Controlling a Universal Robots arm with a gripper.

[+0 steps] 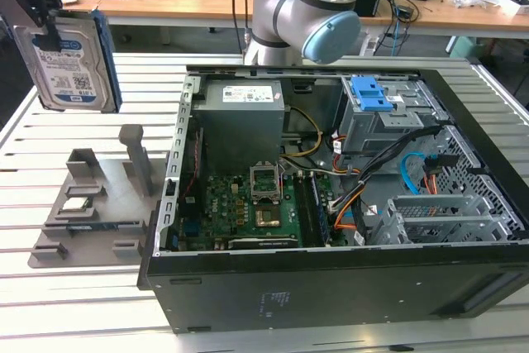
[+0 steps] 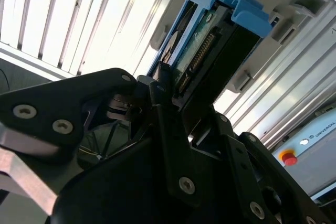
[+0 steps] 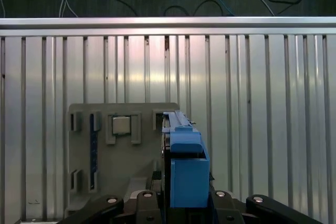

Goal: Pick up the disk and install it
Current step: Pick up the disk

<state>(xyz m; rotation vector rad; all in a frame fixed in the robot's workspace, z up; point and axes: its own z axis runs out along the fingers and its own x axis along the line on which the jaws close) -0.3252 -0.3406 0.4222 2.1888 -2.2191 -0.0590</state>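
In the second wrist view, my claw (image 2: 169, 85) is clamped on the connector end of the disk (image 2: 210, 35), with a black finger (image 2: 170, 140) tight against it. The first wrist view gives me the disk (image 3: 185, 166) edge-on, blue bracket foremost, over one edge of the grey tray (image 3: 123, 171). A small chip (image 3: 122, 125) sits in a tray pocket, and the bracket hides the fingertips. The exterior view shows the labelled face, with the disk (image 1: 70, 59) upright, high above the tray (image 1: 111, 204). The claw (image 1: 51, 39) is cut off by the frame. The open computer (image 1: 331, 204) lies beside the tray.
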